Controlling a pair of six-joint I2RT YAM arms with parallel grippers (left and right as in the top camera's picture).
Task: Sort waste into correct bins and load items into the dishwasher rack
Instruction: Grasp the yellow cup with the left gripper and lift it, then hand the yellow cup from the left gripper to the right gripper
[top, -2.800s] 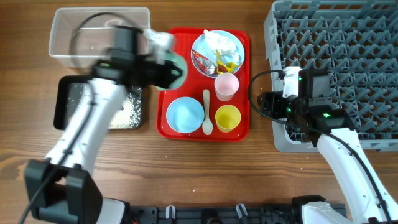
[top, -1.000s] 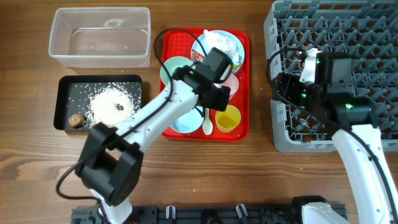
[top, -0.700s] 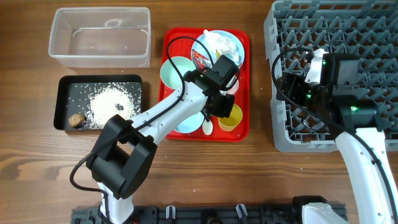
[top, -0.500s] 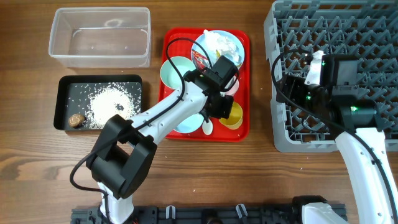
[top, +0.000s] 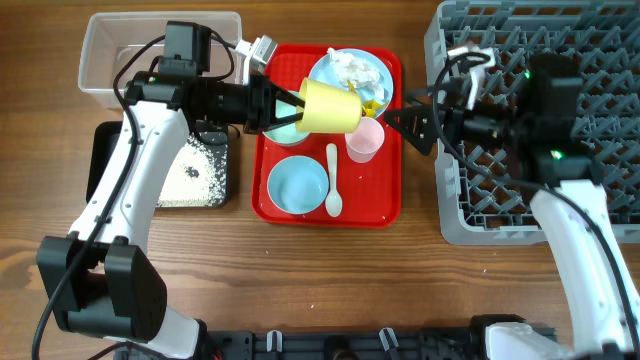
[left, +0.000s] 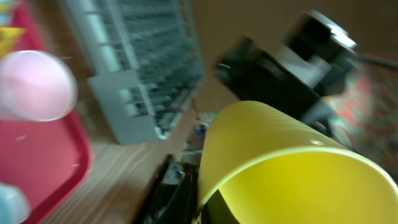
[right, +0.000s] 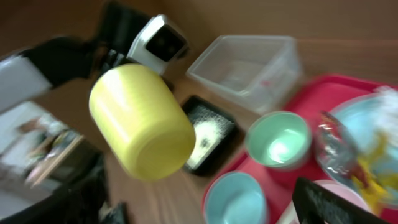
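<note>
The smooth yellow plastic cup (top: 330, 106) hangs on its side above the glossy red tray (top: 392, 205). Its thin rim is pinched tight by the left gripper (top: 296, 108). The right gripper (top: 404, 124) gapes empty between the cup and the grey lattice rack (top: 540, 60). Half a second ago the cup stood upright on the tray beside the white spoon (top: 332, 180). The right wrist view shows its rounded closed base. The left wrist view shows only the open rim, with the pink cup (left: 34, 84) blurred beyond.
</note>
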